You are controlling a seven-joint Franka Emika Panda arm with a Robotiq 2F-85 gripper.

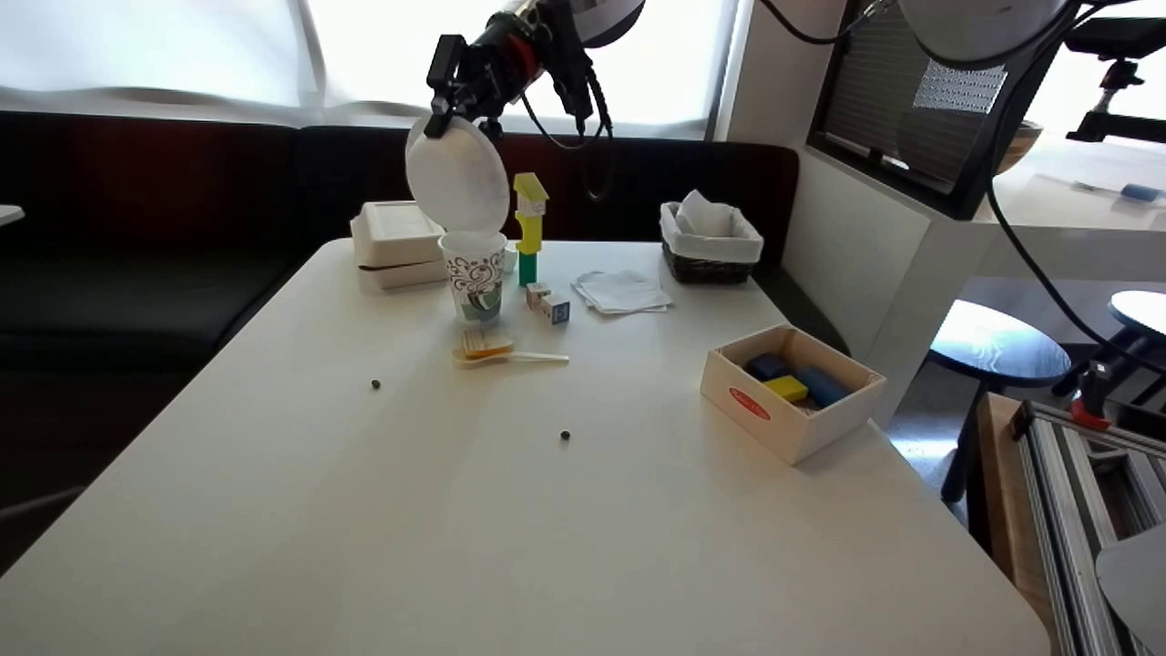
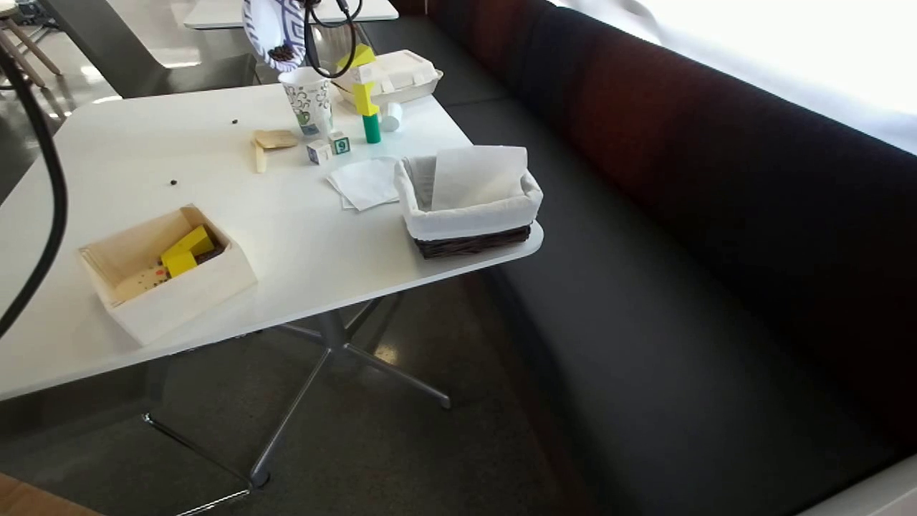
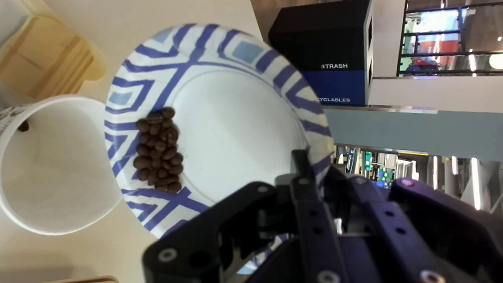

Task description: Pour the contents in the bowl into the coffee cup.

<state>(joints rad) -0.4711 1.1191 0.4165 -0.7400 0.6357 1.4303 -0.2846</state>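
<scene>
Tool (image 3: 316,169): clamped on the rim of the bowl (image 3: 235,129), which is steeply tilted. Contents (image 3: 159,153): brown beans, bunched on the bowl's low side, nearest the cup. Coffee cup (image 3: 55,169): upright on the table (image 1: 410,510), one dark bit (image 3: 23,126) inside; contact with the bowl cannot be confirmed. Pour judged incomplete. Recommended: centre the low lip over the mouth, then tip slowly, grip firm, lest beans join the two loose dark specks (image 1: 565,435) beyond.
</scene>
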